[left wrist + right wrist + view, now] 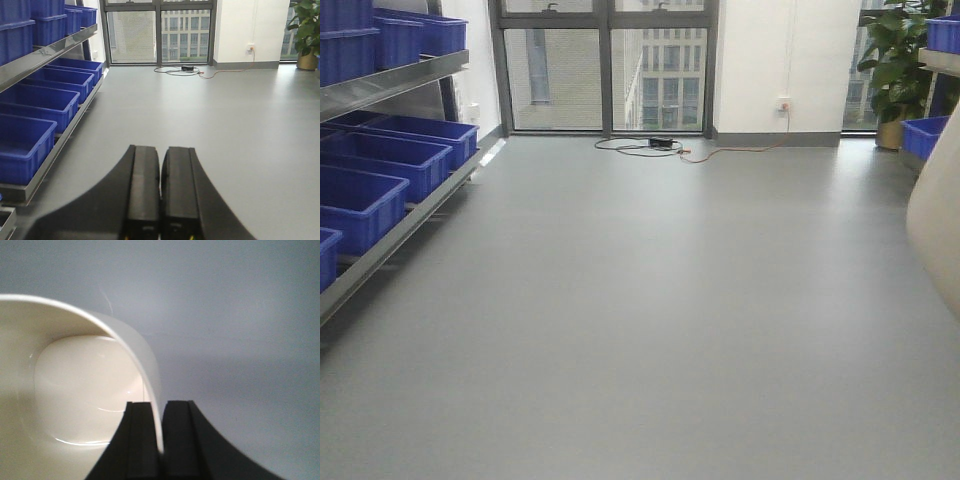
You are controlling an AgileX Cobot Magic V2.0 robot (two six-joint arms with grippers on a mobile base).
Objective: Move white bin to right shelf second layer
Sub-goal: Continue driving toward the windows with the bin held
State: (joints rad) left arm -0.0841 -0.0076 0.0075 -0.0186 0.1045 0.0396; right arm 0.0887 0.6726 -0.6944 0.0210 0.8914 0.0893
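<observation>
Bright daylight enters through the far windows [610, 65], washing the grey floor [650, 300] evenly with soft shadows. The right wrist view is dim and blurred; the white bin [75, 390] shows faint glare.

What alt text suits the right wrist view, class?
The right jaws pinch the wall of a glossy white bin, one inside and one outside. Its empty interior fills the left, and blurred grey floor lies behind.
</observation>
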